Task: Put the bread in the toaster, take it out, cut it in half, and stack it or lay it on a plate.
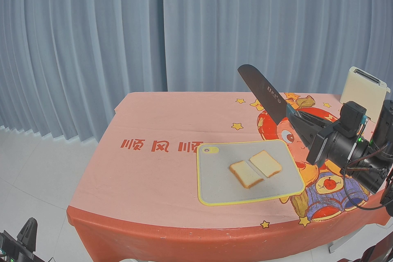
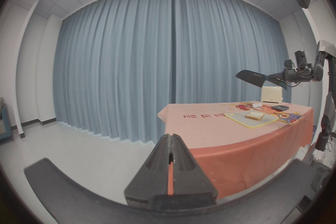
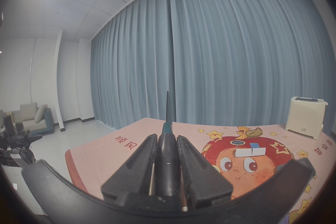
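Two bread halves (image 1: pixel 246 174) (image 1: pixel 265 163) lie side by side, a narrow gap between them, on a grey cutting board with a yellow rim (image 1: pixel 213 185). My right gripper (image 1: pixel 298 117) hovers above the board's far right side, shut on the handle of a black knife (image 1: pixel 262 90) whose blade points up and to the left. From the right wrist, the handle (image 3: pixel 167 151) is clamped between the fingers and the blade (image 3: pixel 167 105) is edge-on. A cream toaster (image 1: pixel 364 91) stands at the table's back right corner. My left gripper (image 2: pixel 170 165) is shut on nothing, low and well off the table's left.
A pink printed cloth (image 1: pixel 163 177) covers the table. A small white and blue block (image 3: pixel 250 150) lies on the apple print, on the toaster's side of the cloth. Blue curtains hang behind the table.
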